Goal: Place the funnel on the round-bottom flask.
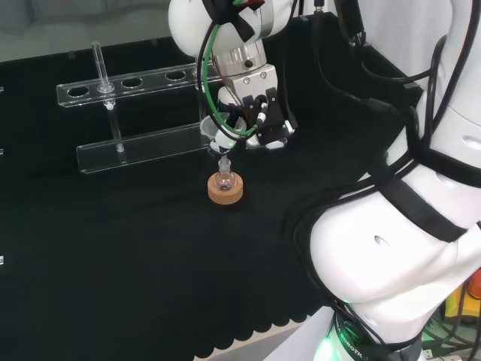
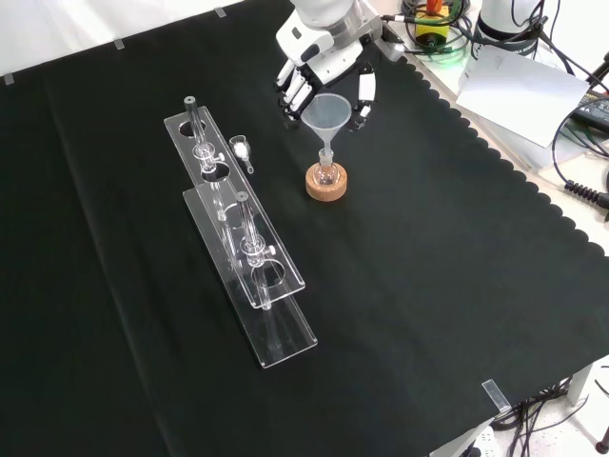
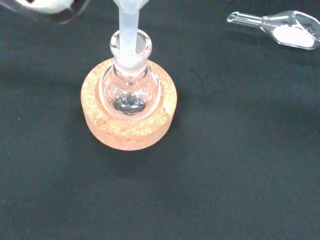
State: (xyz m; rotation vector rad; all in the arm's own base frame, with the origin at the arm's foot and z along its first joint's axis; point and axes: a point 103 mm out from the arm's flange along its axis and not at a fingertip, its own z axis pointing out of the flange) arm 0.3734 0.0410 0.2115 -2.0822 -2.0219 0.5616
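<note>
While the white arm reaches down over the black-clothed counter (image 2: 447, 238), the robot hand (image 2: 324, 71) hangs palm-down with its fingers (image 2: 290, 95) curled around the rim of the clear funnel (image 2: 326, 112), grasping it. The funnel is upright directly below the palm, and in the wrist view its stem (image 3: 128, 25) enters the neck of the round-bottom flask (image 3: 130, 85). One flask is present, seated upright in one cork ring stand (image 3: 127, 127) directly beneath the robot hand; in the head view the stand (image 1: 225, 189) lies just below the fingers (image 1: 270, 124). The flask bulb shows a small dark spot at its bottom; what it is cannot be told.

One clear test-tube rack (image 2: 243, 238) stands well apart from the robot hand, to its left and lower in the front view. In that view two glass tubes stand in the rack's holes: one (image 2: 197, 133) at the end nearer the robot hand, one (image 2: 249, 243) toward the far end. One small clear scoop-shaped vessel (image 3: 282, 30) lies on the cloth between rack and stand, holding a little white material.
</note>
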